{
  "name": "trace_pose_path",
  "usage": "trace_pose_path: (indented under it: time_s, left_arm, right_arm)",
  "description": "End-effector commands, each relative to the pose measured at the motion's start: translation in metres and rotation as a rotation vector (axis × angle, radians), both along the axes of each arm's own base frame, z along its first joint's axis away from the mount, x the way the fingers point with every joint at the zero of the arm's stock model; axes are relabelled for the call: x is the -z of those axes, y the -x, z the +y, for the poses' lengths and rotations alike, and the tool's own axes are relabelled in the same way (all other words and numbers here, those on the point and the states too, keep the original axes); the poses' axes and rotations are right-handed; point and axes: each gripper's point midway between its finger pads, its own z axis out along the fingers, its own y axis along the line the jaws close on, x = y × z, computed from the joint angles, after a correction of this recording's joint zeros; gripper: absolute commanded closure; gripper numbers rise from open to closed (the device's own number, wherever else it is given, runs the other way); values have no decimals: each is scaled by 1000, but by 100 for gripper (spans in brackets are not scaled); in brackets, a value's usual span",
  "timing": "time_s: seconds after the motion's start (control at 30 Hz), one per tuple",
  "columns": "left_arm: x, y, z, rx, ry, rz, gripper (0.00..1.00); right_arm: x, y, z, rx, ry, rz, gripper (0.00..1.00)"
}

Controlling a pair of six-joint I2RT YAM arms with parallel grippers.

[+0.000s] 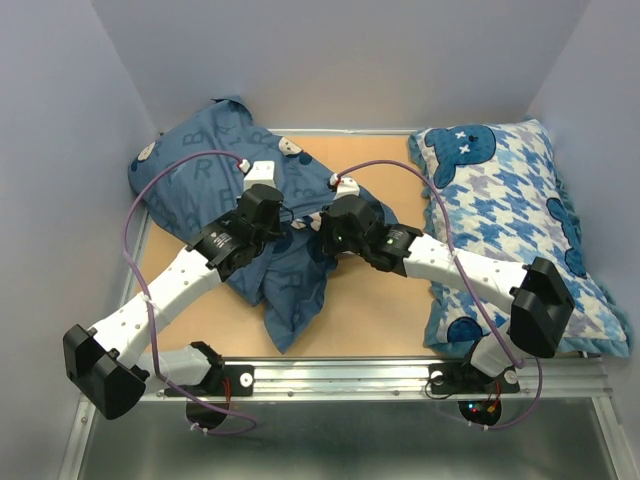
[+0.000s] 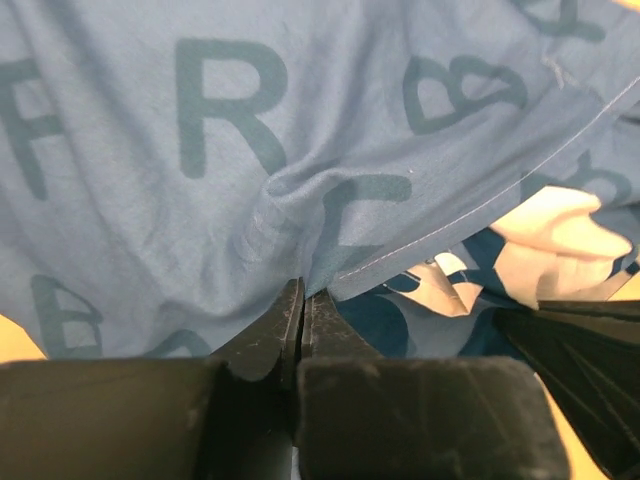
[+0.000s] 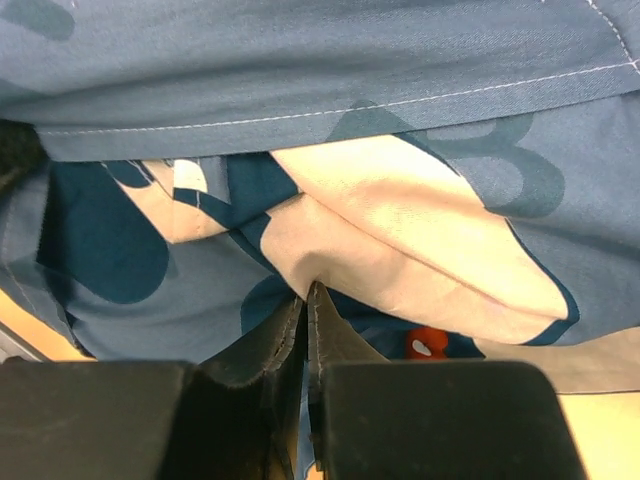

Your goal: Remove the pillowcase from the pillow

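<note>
The pillowcase [image 1: 215,165] lies on the left half of the table [image 1: 370,300], plump toward the far-left corner and trailing limp and flat toward the near edge. The left gripper [image 2: 302,295] is clenched on a pucker of its blue cloth beside the stitched hem [image 2: 480,205]. The right gripper [image 3: 308,292] is pinched on a pale fold with dark patches, apparently the same print. The cloth looks light, soft and loose, likelier to bunch and slide than to resist, so the hem at the open mouth seems the best hold. A pillow is in plain view on the right half of the table, in a blue-and-white case.
</note>
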Motion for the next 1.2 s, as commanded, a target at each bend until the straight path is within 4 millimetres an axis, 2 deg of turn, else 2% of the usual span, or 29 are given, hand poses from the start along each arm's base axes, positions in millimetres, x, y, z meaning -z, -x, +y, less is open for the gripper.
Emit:
trace_pose_path:
  time_s: [0.0, 0.23, 0.33, 0.53, 0.63, 0.7, 0.73, 0.77, 0.87, 0.97, 1.0, 1.07, 1.13, 1.17]
  left_arm:
    - [-31, -8, 14, -92, -8, -76, 94]
    - [-54, -13, 24, -145, -17, -130, 94]
    - [-62, -15, 24, -151, -16, -143, 88]
    - [-60, -18, 23, -154, -31, -134, 82]
    - [-58, -18, 21, -146, -24, -128, 70]
    - [-58, -17, 20, -140, -16, -130, 69]
    - [-56, -16, 21, -140, -18, -128, 69]
    - [-55, -16, 21, -141, -19, -128, 76]
    - [-57, -19, 26, -178, -19, -140, 86]
    - [-58, -32, 34, -238, -15, -154, 98]
    - [-61, -41, 45, -275, -3, -166, 100]
    - [-65, -52, 58, -311, 15, -179, 100]
    - [-65, -70, 81, -354, 37, -187, 100]
    - [-58, -76, 83, -344, 37, -169, 100]
  right_arm:
    - [-20, -6, -6, 42, -36, -63, 93]
    - [-12, 4, -21, 52, -28, -50, 94]
    - [-8, 9, -31, 64, -24, -45, 93]
    - [8, 16, -39, 71, -4, -19, 97]
    - [17, 19, -44, 78, 5, -3, 97]
    - [19, 20, -44, 78, 6, 1, 97]
    - [21, 20, -45, 80, 9, 2, 97]
    - [21, 20, -45, 80, 11, 1, 98]
    - [22, 21, -51, 91, 19, -3, 100]
    - [27, 25, -67, 130, 36, -7, 100]
    - [36, 28, -75, 144, 54, 4, 99]
    - [37, 31, -87, 167, 52, 8, 100]
    - [41, 32, -99, 193, 56, 18, 99]
    - [45, 36, -106, 201, 62, 27, 99]
